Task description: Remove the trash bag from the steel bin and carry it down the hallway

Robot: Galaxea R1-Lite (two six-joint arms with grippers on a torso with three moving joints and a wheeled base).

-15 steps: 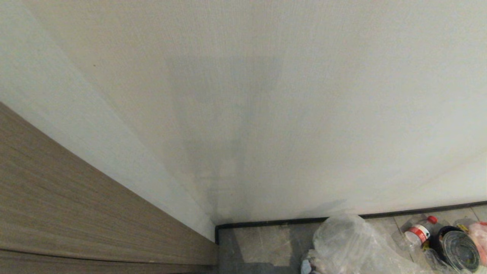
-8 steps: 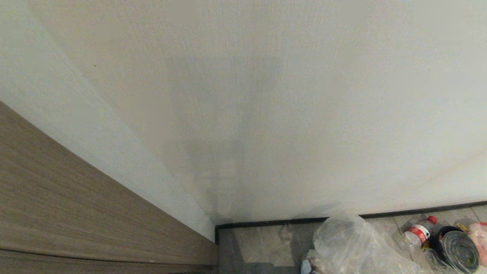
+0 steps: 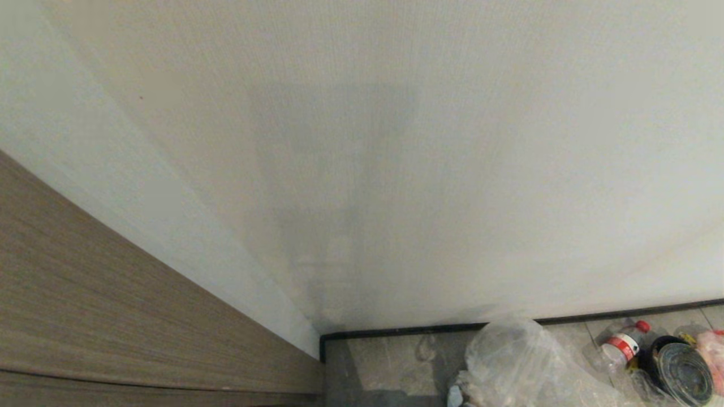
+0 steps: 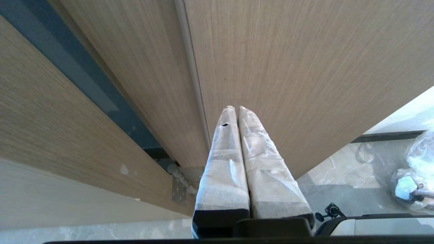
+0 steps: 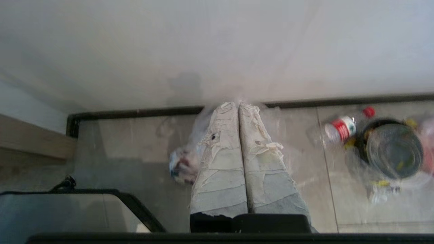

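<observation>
A: Trash bag [image 3: 509, 362]?
B: On the floor by the wall, lower part cut off; black bowl with clear lid right.
A: Grippers?
B: Right gripper [image 5: 237, 105] and left gripper [image 4: 234, 108]: fingers pressed together, empty.

Pale wall [image 3: 396, 169] fills most of head view, faint grey shadow down its middle. Wood-grain panel [image 3: 113, 316] on the left, meeting the wall at a corner. Dark skirting [image 3: 407, 330] along the wall base. Grey marbled floor tiles [image 3: 384, 362] below. Left wrist view: wood panels with a dark gap [image 4: 67, 67] between them.
</observation>
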